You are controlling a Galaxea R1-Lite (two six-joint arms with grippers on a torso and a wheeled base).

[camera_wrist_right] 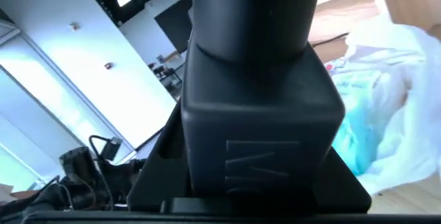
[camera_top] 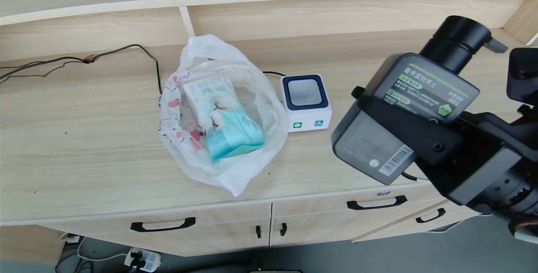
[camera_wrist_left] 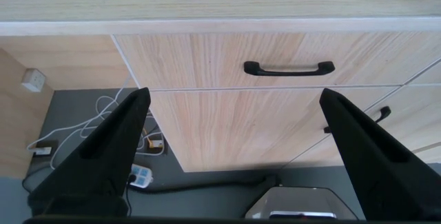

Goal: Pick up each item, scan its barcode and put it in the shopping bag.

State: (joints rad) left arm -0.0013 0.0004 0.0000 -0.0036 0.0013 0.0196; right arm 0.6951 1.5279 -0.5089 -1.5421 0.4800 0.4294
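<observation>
The right gripper (camera_top: pixel 378 111) was clamped across a dark bottle (camera_top: pixel 424 86) with a black cap, holding it tilted in the air above the near right part of the wooden counter (camera_top: pixel 84 138). The bottle's barcode label (camera_top: pixel 397 159) faced up and toward the near side, not toward the scanner (camera_top: pixel 305 101), a small white box with a dark-framed window that stood on the counter to the left of the bottle. Just left of the scanner lay the shopping bag (camera_top: pixel 235 176), its mouth open, with a pack of tissues (camera_top: pixel 222 117) inside it. The left gripper (camera_wrist_left: pixel 234 93) hung with its fingers spread wide and nothing between them, low in front of the counter, facing a drawer handle (camera_wrist_left: pixel 289 68). Judging from this, one item was already bagged and the bottle was the item in hand. It had been lifted, but its scan looked not yet done, since the barcode was turned away from the scanner window. What remained was to present the label to the window and then place the bottle in the bag beside the tissues.
</observation>
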